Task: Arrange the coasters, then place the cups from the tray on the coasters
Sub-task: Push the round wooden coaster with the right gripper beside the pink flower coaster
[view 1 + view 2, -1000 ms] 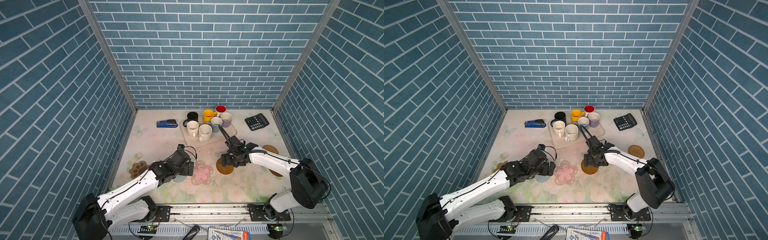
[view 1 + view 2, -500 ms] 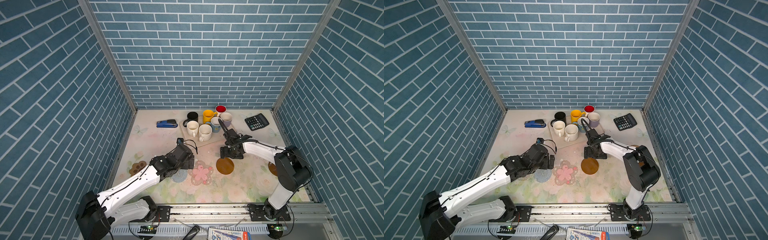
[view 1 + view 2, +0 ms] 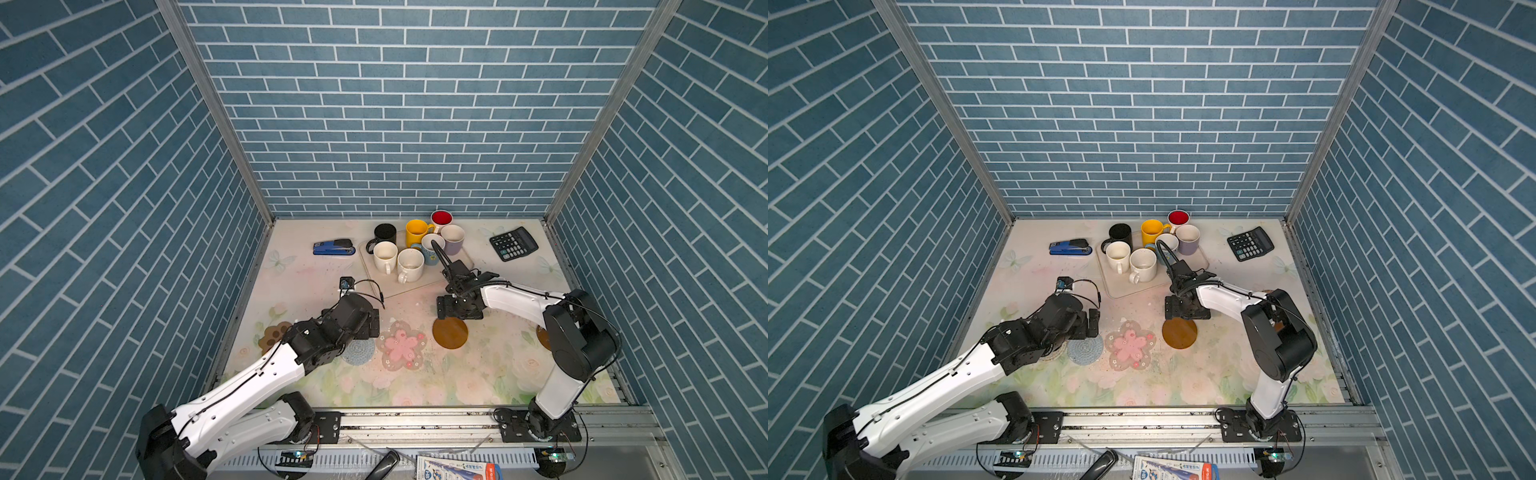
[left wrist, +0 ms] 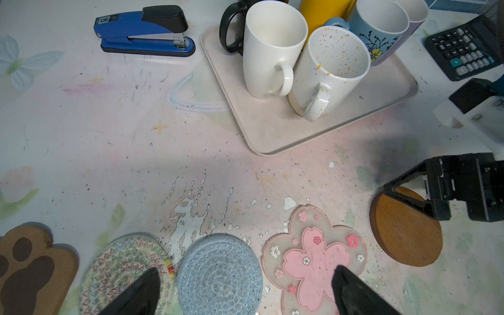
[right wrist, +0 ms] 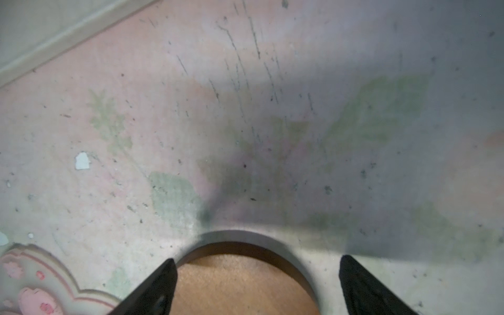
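Paw coaster (image 3: 274, 336): brown with darker pads, flat on the table (image 3: 316, 286) at the left end of the row, well to the left of my left gripper (image 4: 246, 270).
Woven coaster (image 4: 125, 264): round and pale with coloured zigzag stitching, just beside the paw coaster. One of my left fingers (image 4: 139, 297) hangs over it.
Left gripper: released, jaws spread wide with nothing in them, well above the row.
Blue-grey coaster (image 3: 358, 352): round, crocheted in rings. In the left wrist view it lies between my two left fingers, its edge nearly touching the woven coaster.
Pink flower coaster (image 3: 402, 345): five pink petals inside a pale rim dotted with small blossoms, just right of the blue-grey coaster. My other left finger hangs over one petal.
Brown disc (image 3: 450, 333): plain and smooth, lying flat near the flower but apart from it.
Right gripper (image 5: 257, 259): released and empty. Its fingers straddle the disc's far edge, and I cannot tell whether they touch it.
Tray (image 3: 419, 286): cream with a low rim, beyond both grippers.
Cups: upright and crowded together, namely black cup (image 3: 384, 232), white cup (image 3: 384, 255), speckled white cup (image 3: 410, 264), yellow cup (image 3: 415, 232), light blue flowered cup (image 3: 430, 245), red-lined cup (image 3: 441, 217) and lavender cup (image 3: 453, 239). I cannot tell whether the red-lined cup stands on the tray.
Far-right coaster (image 3: 541, 337): only a brown edge shows behind my right arm.
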